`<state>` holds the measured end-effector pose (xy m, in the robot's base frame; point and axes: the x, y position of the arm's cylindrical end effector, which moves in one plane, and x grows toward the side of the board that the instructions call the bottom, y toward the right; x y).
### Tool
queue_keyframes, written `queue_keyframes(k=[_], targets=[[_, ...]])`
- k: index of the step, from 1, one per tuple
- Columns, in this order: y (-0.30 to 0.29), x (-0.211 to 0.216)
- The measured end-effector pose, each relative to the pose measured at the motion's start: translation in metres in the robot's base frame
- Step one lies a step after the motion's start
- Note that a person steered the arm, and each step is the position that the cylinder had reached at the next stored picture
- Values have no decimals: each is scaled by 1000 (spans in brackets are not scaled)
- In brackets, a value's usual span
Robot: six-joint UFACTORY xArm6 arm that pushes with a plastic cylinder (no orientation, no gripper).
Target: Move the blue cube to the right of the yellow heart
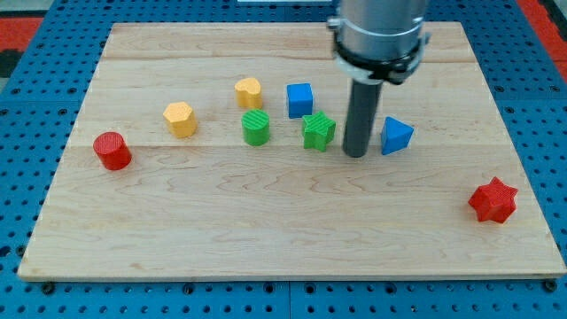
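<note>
The blue cube point(299, 99) sits near the board's middle top. The yellow heart point(249, 92) lies just to its left, a small gap between them. My tip point(355, 153) rests on the board to the lower right of the blue cube, between the green star point(317, 131) on its left and the blue triangle point(396, 136) on its right. The tip is apart from the blue cube and close to the triangle.
A green cylinder point(256, 128) stands below the yellow heart. A yellow hexagon block point(179, 119) lies left of it. A red cylinder point(112, 151) is at the far left. A red star point(493, 200) is at the lower right. The wooden board point(292, 239) ends near every view edge.
</note>
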<state>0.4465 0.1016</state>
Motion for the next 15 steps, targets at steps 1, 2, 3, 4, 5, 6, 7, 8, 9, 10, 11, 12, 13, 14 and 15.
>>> queue_keyframes(k=[1,2,3,4,5,6,7,8,9,10,11,12,13,14,15], targets=[[9,-30],[7,-54],[-25,-100],[-101,-101],[-130,-104],[-143,-100],[-170,-99],[-156,-88],[-118,-77],[-110,-73],[-124,-34],[-123,-10],[-119,-3],[-119,22],[-89,20]])
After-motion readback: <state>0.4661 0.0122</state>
